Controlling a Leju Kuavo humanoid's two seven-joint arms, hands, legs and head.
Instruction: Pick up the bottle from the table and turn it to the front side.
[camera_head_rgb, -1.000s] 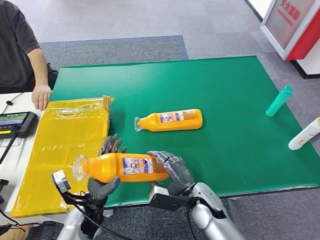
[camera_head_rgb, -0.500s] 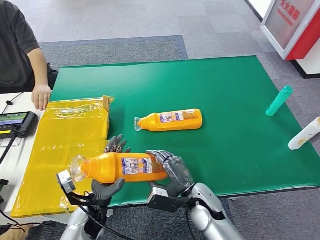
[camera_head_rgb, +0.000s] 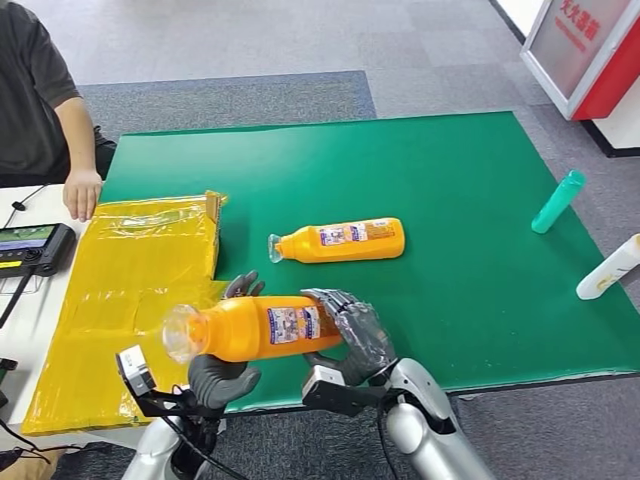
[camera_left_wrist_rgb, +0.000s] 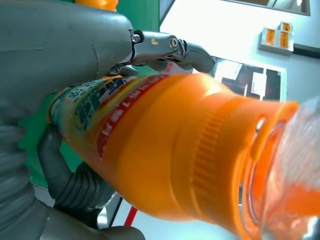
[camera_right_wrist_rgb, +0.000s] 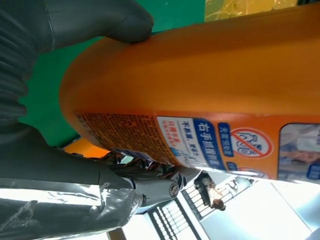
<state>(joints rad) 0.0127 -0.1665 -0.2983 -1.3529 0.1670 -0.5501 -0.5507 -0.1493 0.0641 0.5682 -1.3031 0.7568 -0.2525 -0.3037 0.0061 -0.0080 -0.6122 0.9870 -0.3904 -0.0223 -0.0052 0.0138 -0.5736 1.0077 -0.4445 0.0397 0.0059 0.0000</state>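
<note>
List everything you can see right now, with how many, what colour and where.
Orange plastic bottles: two; one held in the air, one lying mid-mat.
Teal tube: one, mat's right edge.
White tube: one, right edge.
Green mat: one, covering the table.
Yellow plastic sheet: one, left.
Black handheld screen: one, far left.
Person's hand: one, resting upper left.
Robot's left hand and right hand: grey, both holding the lifted bottle.

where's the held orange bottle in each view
Head view: the held orange bottle lies sideways low in the middle, between the left robot hand and right robot hand.
Left wrist view: its neck and clear cap end take up most of the picture.
Right wrist view: its base and label.
Shared landmark: the green mat.
</note>
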